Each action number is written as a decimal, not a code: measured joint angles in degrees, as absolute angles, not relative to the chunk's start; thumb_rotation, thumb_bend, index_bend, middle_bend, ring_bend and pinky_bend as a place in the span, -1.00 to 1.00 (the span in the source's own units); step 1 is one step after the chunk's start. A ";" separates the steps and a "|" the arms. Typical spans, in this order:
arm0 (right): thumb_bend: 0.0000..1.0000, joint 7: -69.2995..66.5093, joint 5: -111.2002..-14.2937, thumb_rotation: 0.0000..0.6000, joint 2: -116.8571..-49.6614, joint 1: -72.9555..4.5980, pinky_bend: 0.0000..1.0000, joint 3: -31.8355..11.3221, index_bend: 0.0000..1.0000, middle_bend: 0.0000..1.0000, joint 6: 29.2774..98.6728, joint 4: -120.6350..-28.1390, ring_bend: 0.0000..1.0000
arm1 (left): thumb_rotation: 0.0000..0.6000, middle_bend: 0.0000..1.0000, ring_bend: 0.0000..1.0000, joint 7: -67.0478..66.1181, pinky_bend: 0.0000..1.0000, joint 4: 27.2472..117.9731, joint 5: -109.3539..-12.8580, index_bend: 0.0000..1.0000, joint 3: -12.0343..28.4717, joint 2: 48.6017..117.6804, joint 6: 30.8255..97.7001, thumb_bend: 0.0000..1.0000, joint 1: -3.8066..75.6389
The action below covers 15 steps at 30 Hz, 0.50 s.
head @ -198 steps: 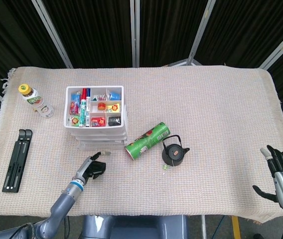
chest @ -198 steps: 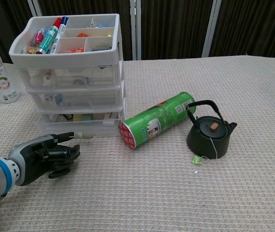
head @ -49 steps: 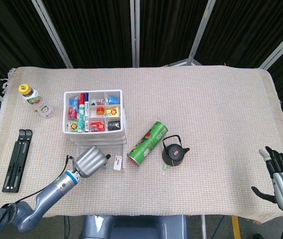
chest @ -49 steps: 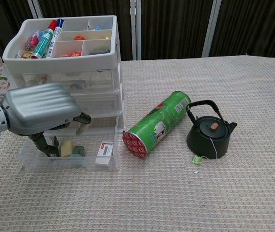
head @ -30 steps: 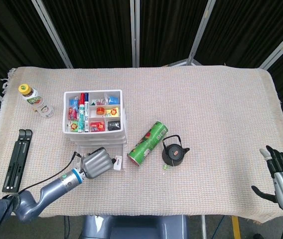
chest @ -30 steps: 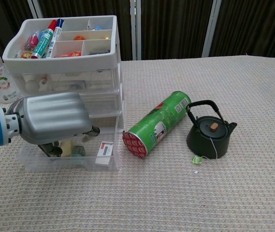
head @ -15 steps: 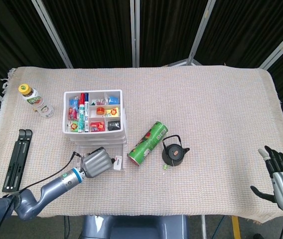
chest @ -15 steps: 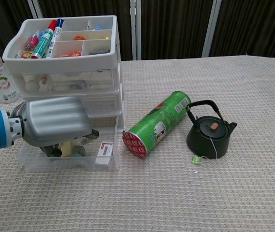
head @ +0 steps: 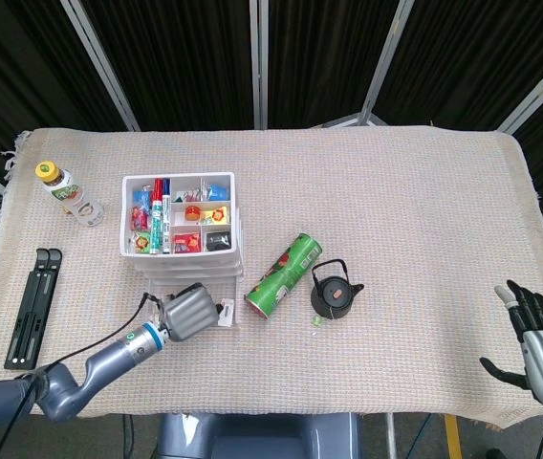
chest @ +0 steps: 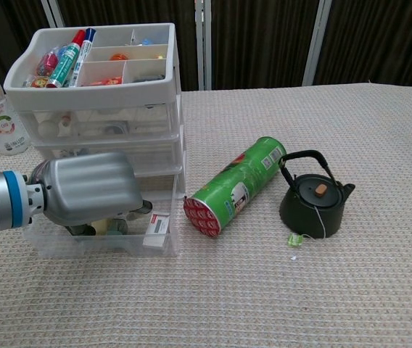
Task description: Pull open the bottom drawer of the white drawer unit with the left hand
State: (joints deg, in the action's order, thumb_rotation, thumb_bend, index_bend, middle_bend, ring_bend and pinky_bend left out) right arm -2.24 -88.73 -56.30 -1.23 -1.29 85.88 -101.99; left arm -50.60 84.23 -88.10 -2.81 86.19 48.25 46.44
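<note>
We are seeing the left robot hand (chest: 90, 190) at lower left of the chest view, lying over the pulled-out bottom drawer (chest: 159, 243) of the white drawer unit (chest: 104, 94); its grip is hidden, so we cannot tell. Only the head view is showing the right robot hand (head: 539, 344), fingers spread and holding nothing, at lower right off the bench (head: 396, 210).
</note>
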 measured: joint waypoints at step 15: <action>-0.87 -3.04 -89.20 1.00 -55.97 -1.29 -1.00 -1.09 -1.00 -1.00 85.79 -102.14 -1.00 | 1.00 0.90 0.88 -57.49 0.55 85.23 -83.04 0.02 -2.61 86.94 46.65 -0.39 46.00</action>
State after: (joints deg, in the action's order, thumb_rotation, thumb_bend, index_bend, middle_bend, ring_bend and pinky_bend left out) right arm -3.04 -89.20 -55.97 -1.29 -1.09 85.79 -102.14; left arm -57.49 85.23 -83.04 -2.61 86.94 46.65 46.00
